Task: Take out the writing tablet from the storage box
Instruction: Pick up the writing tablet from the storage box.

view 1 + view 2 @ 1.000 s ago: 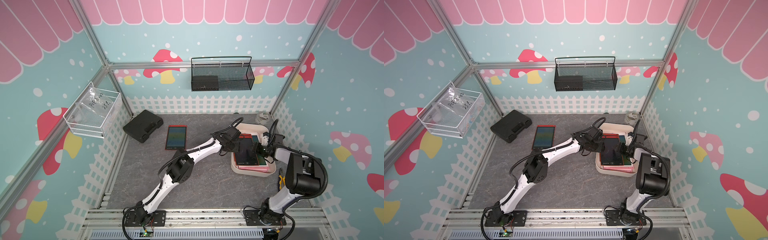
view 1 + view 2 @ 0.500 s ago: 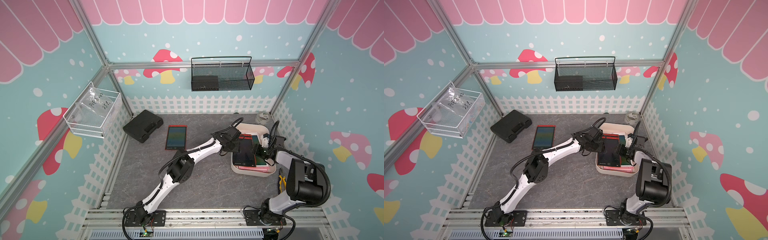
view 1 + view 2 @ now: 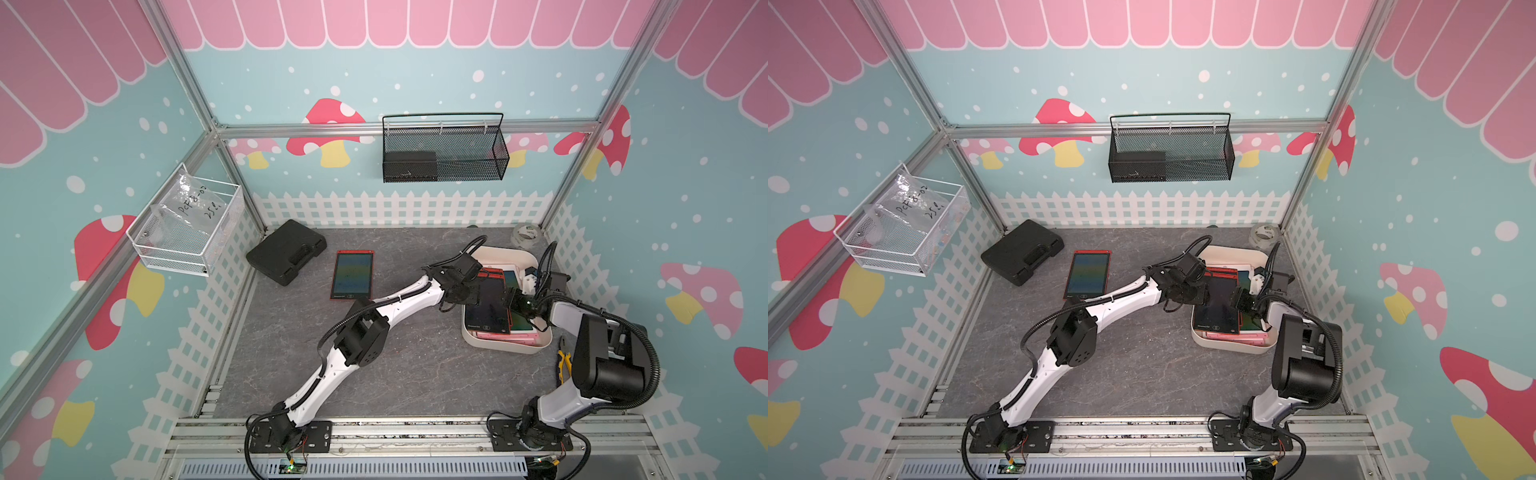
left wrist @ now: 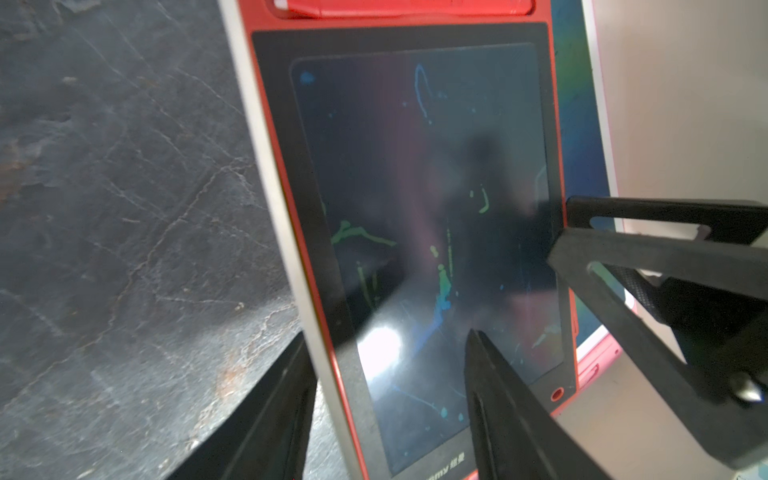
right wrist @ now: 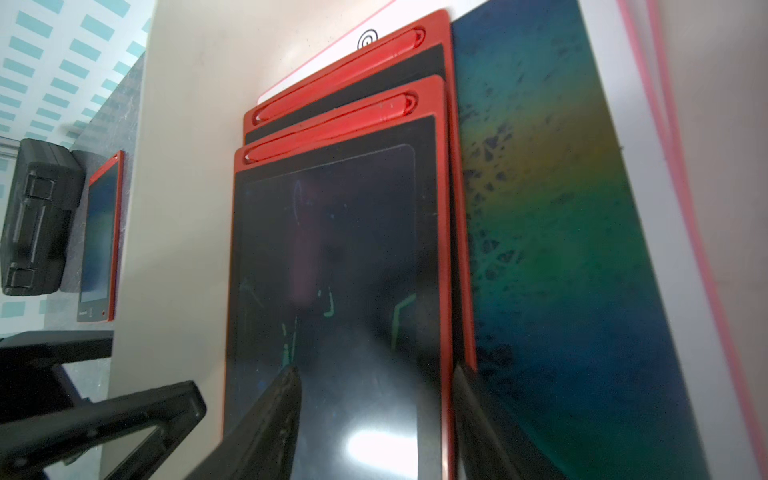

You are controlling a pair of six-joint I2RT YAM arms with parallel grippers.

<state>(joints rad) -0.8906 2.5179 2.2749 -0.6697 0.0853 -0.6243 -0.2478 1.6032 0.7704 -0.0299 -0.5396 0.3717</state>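
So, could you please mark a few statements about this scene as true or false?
A red writing tablet lies on the table, outside the storage box. True.
The storage box is empty. False: a top tablet lies on others inside.
The black mesh basket hangs on the back wall. True.
The white wire basket stands on the table. False: it hangs on a side wall.
The left gripper hovers over bare table. False: its fingers straddle the top tablet's edge.

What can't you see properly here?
1. How many tablets the storage box holds: the top red tablet covers the rest, every view.
2. Dark block in the black mesh basket: mesh blurs it, both top views.
3. Handwriting on the bag, white wire basket: too small, top views.
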